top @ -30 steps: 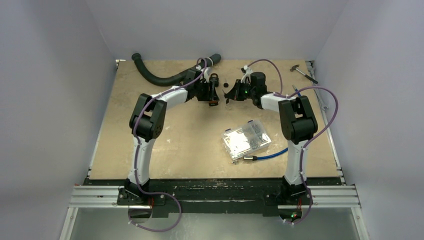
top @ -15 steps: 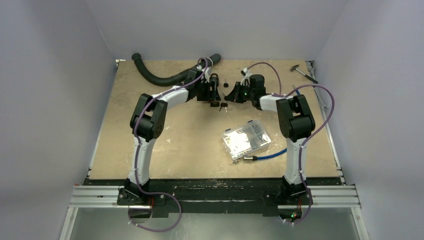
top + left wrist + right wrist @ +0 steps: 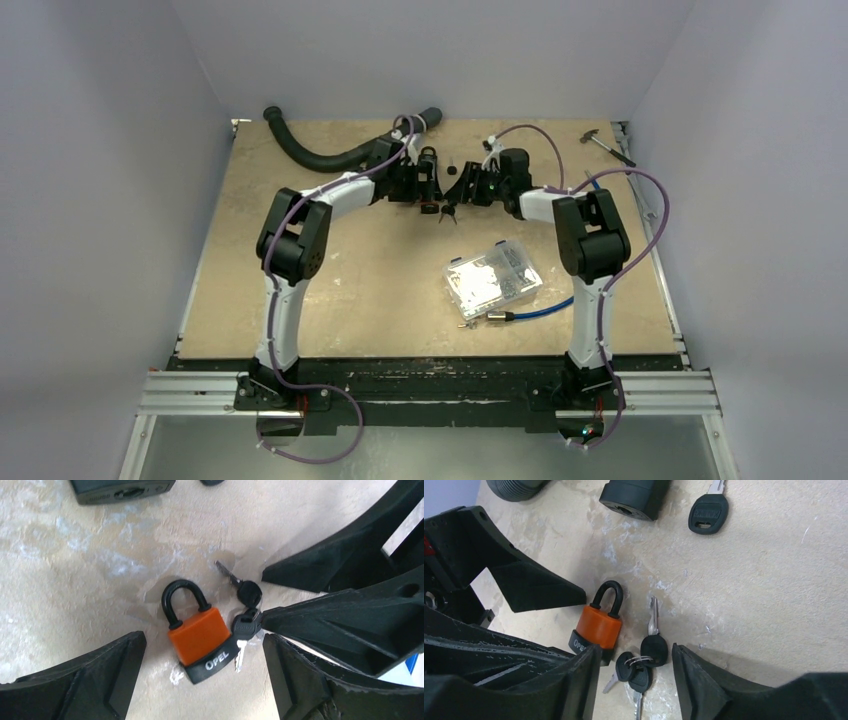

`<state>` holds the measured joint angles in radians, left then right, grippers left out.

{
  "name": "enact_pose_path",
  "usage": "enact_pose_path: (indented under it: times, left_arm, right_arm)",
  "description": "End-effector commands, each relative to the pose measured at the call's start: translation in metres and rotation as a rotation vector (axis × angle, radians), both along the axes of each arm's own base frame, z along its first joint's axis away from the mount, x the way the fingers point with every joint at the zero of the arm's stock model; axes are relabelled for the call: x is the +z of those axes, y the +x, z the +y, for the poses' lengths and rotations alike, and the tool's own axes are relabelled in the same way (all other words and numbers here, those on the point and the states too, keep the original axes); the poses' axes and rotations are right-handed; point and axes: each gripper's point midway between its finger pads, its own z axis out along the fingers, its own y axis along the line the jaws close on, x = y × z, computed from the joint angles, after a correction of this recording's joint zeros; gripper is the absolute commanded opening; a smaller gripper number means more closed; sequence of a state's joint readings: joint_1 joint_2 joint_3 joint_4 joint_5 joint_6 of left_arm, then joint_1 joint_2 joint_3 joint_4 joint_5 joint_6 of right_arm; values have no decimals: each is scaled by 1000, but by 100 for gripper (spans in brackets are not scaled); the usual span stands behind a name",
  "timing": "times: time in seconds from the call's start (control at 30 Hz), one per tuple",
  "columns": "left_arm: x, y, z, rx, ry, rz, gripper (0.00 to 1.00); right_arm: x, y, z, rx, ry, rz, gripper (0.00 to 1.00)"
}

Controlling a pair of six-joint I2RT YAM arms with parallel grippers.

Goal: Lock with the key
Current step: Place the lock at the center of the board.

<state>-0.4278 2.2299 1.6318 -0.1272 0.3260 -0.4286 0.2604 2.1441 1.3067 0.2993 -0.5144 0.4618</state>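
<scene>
An orange padlock (image 3: 200, 635) with a black base marked OPEL lies flat on the table, its black shackle seated in the body. A ring of black-headed keys (image 3: 245, 625) lies touching its right side. My left gripper (image 3: 205, 650) is open, with one finger on either side of the padlock and clear of it. My right gripper (image 3: 636, 655) is open too, its fingers straddling the keys (image 3: 641, 662) without touching them, and the padlock (image 3: 599, 625) sits by its left finger. Both grippers meet at the back of the table (image 3: 350, 260) over the padlock (image 3: 431, 208).
A single black-headed key (image 3: 708, 512) and a black padlock (image 3: 634, 495) lie just beyond the orange one. A black corrugated hose (image 3: 320, 155) curves along the back left. A clear parts box (image 3: 492, 280) and a blue cable (image 3: 540, 308) lie front right, and a small hammer (image 3: 605, 143) lies back right.
Both grippers have opened. The padlock left the left gripper and now lies on the table with the keys, and the right gripper has moved slightly down over them.
</scene>
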Motion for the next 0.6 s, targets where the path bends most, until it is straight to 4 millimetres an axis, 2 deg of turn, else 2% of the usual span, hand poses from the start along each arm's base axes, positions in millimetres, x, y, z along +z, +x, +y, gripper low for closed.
enact_pose_path:
  times: [0.0,0.13,0.3,0.43,0.47,0.5,0.53,0.57]
  left_arm:
    - [34,-6,9,-8,-4,-58,98]
    - [60,-13,11,-26,-26,-126,100]
    - [84,-28,20,-43,-35,-208,100]
    - [101,-42,28,-53,-36,-272,100]
    - [110,-47,31,-55,-37,-295,100]
    - [112,-52,35,-56,-31,-306,100]
    - [114,-59,39,-59,-21,-317,100]
    - [124,-62,42,-56,-18,-345,100]
  right_arm:
    - [64,13,0,-7,33,-126,66]
    - [104,5,-2,11,28,-196,82]
    - [147,-15,-9,39,3,-268,92]
    - [169,-36,-18,58,-53,-304,94]
    - [173,-42,-22,59,-74,-311,94]
    - [183,-50,-27,59,-91,-333,95]
    - [183,-58,-33,59,-115,-325,95]
    - [185,-67,-38,57,-135,-320,95]
